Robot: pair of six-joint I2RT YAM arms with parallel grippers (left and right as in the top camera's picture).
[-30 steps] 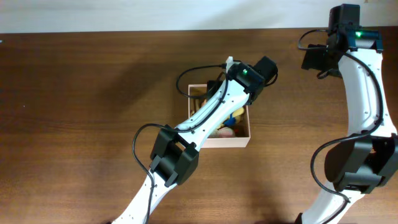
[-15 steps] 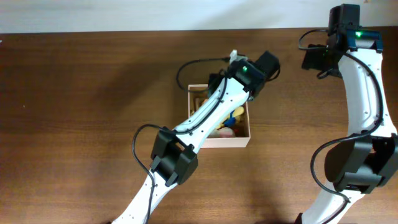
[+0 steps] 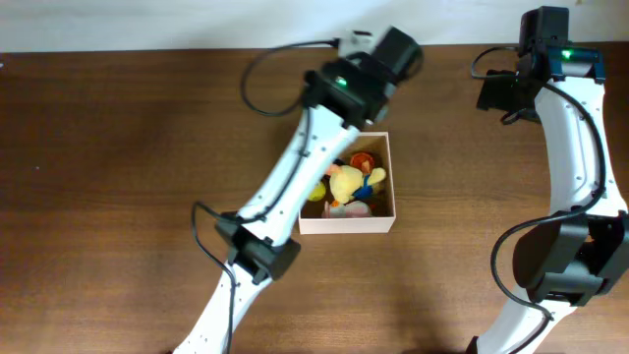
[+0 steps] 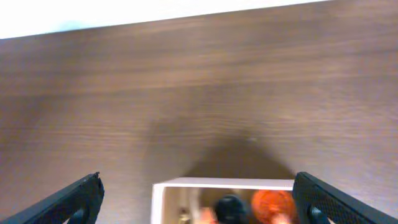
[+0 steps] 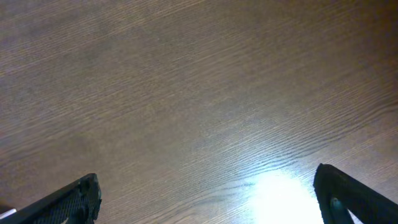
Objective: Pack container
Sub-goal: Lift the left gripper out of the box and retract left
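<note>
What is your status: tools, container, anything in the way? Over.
Left tool open, empty, by the far wall of the container. Right tool open, empty, over the table. Container holds toys. Left arm crosses its left side.

Dark brown wood-grain table (image 3: 118, 197), pale strip (image 3: 147, 25) beyond its far edge, bright glare patch (image 5: 273, 186) on the wood.

Left end effector (image 4: 198, 190) and right end effector (image 5: 206, 183) both gape empty.

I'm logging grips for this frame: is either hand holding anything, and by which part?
Nothing is held. The left hand is open above the container, and the right hand is open over the table.
</note>
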